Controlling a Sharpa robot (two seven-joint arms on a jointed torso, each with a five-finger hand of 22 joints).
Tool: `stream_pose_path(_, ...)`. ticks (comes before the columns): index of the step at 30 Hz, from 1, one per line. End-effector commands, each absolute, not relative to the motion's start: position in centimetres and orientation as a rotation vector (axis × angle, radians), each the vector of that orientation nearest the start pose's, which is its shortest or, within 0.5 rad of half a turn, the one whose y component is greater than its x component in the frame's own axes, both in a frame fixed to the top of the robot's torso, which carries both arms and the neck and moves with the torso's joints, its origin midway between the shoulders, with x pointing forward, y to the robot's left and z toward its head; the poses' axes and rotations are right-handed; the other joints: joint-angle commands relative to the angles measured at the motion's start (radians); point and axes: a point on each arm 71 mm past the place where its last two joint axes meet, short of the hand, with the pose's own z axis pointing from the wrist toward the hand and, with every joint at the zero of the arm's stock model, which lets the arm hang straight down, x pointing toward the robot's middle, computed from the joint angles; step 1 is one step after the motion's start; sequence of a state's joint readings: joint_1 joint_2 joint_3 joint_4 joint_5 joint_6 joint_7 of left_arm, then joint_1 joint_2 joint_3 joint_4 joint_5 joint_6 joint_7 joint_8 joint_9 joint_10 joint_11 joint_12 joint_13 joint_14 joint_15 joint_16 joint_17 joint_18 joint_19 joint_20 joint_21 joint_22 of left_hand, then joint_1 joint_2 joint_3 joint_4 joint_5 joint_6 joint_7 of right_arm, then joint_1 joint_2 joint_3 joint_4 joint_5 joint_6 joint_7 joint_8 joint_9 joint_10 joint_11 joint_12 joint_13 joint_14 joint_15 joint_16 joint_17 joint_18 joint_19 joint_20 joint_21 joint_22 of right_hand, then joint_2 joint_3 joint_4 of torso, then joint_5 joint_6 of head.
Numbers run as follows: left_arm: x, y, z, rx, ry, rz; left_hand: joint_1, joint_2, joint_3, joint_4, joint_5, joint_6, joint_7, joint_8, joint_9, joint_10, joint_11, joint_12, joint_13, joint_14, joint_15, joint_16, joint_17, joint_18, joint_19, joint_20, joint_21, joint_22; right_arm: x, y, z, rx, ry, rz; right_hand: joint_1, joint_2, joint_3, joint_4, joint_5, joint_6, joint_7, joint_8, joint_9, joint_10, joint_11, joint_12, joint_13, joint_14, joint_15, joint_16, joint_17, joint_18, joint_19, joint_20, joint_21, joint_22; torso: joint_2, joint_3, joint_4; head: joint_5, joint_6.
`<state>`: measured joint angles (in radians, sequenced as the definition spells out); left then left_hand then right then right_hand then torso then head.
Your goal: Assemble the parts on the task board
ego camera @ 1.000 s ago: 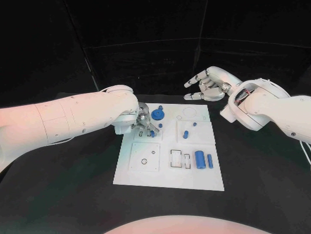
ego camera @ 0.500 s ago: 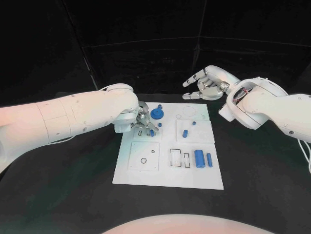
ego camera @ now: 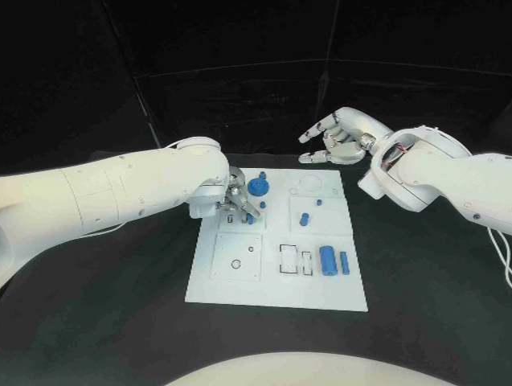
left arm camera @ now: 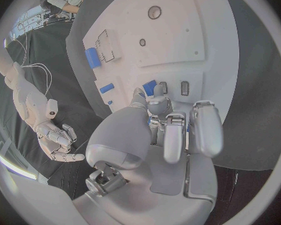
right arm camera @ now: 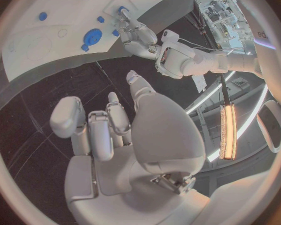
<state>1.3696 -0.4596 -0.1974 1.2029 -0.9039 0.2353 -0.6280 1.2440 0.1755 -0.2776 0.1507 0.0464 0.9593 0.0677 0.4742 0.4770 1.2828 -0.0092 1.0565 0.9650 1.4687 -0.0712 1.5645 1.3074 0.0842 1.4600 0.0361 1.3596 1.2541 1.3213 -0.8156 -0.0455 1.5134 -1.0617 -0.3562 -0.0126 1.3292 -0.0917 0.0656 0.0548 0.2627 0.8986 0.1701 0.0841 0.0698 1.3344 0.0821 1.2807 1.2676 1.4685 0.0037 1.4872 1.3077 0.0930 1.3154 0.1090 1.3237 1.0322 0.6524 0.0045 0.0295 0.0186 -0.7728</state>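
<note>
While the left robot hand (ego camera: 235,201) stays put, nothing moved.

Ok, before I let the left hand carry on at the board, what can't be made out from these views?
- Left hand grip: in the head view its fingers cover the part; in the left wrist view a blue part shows past the fingertips, but contact is hidden.
- Task board slot under that hand: covered by the fingers.
- Small blue pegs: too small in the head view to tell whether they are seated.
- Right hand: hovers beyond the board, nothing seen in it.
</note>
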Motion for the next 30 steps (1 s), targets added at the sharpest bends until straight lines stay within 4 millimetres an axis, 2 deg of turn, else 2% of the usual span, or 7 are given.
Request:
stream_pose_path(1, 52.76, 11.90, -21.38, -0.092, 2.466, -0.271, 0.014, 0.002, 0.002, -0.008, 0.003, -0.006, 0.000, 0.005, 0.003, 0.005, 0.001, 0.006, 0.002, 0.102, -0.001, 0.006, 0.263, -0.020, 0.008, -0.001, 0.007, 0.001, 50.65, -18.93, -12.49, 0.123, 1.602, 0.902, 0.006, 0.003, -0.004, 0.000, 0.005, 0.003, -0.001, 0.005, 0.001, -0.006, -0.001, -0.004, 0.000, 0.063, -0.001, -0.005, 0.096, 0.012, -0.005, -0.001, -0.003, -0.002, 0.000, -0.0004, 0.0005, -0.002, -0.001)
stream_pose_path(6, 52.74, 11.83, -21.38, -0.091, 2.465, -0.272, 0.032, 0.006, 0.019, -0.027, 0.003, -0.011, -0.001, 0.008, 0.009, 0.004, 0.001, 0.005, 0.002, 0.102, -0.002, 0.006, 0.263, -0.020, 0.007, -0.002, 0.008, 0.004, 50.66, -18.90, -12.50, 0.123, 1.603, 0.902, 0.006, 0.003, -0.004, 0.000, 0.005, 0.003, -0.001, 0.005, 0.001, -0.006, -0.001, -0.004, 0.000, 0.063, -0.001, -0.005, 0.096, 0.012, -0.005, -0.001, -0.003, -0.002, 0.000, -0.0007, 0.0006, -0.001, -0.001)
stream_pose_path(24, 52.67, 11.79, -21.42, -0.088, 2.467, -0.276, 0.126, 0.045, 0.143, -0.126, 0.006, -0.029, -0.011, 0.002, 0.018, -0.003, -0.009, -0.007, 0.001, 0.102, -0.009, 0.006, 0.263, -0.021, 0.005, -0.008, 0.013, 0.014, 50.74, -18.75, -12.55, 0.120, 1.607, 0.903, 0.005, 0.003, -0.006, 0.002, 0.006, 0.003, -0.001, 0.005, 0.001, -0.004, -0.002, -0.002, 0.001, 0.063, -0.002, -0.005, 0.095, 0.012, -0.005, -0.001, -0.004, -0.002, 0.000, -0.0010, 0.0013, 0.000, -0.005)
stream_pose_path(30, 52.61, 11.85, -21.44, -0.088, 2.468, -0.278, 0.123, 0.034, 0.211, -0.159, 0.051, -0.034, -0.009, -0.009, 0.016, -0.008, -0.008, -0.018, -0.004, 0.102, -0.009, 0.006, 0.263, -0.021, 0.005, -0.008, 0.014, 0.018, 50.76, -18.74, -12.56, 0.120, 1.608, 0.902, 0.005, 0.003, -0.006, 0.002, 0.006, 0.003, -0.001, 0.005, 0.001, -0.004, -0.002, -0.002, 0.001, 0.063, -0.002, -0.005, 0.095, 0.012, -0.005, -0.001, -0.004, -0.002, 0.000, -0.0012, 0.0018, 0.000, -0.006)
